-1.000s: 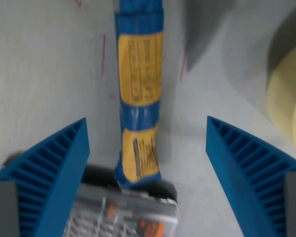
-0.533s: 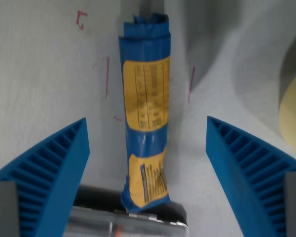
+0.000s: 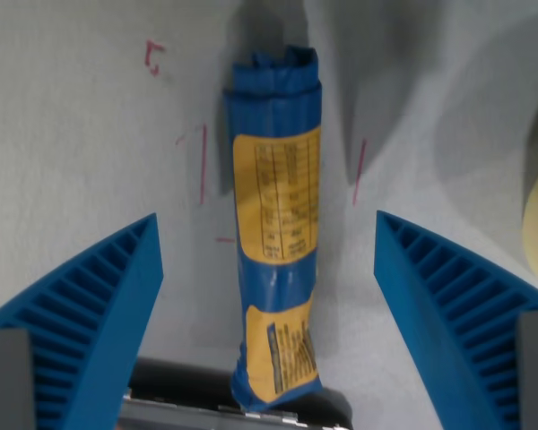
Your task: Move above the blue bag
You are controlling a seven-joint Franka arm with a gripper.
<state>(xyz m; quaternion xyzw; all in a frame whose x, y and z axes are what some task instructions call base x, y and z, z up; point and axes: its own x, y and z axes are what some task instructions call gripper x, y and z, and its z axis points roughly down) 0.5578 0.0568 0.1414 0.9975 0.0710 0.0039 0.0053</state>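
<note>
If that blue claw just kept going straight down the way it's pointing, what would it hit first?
Probably the blue bag: it lies midway between the open tool's two fingers, so they may land on the table either side. Depth is hard to judge.

You are looking down at a long, narrow blue plastic bag (image 3: 276, 233) with yellow printed label panels, lying flat on the pale grey tabletop (image 3: 81, 152). It runs lengthwise from the top of the wrist view toward the bottom, leaning slightly to the wrist view's right at its near end. Its far end is crimped and crumpled. Its near end rests on a dark object at the bottom edge.
</note>
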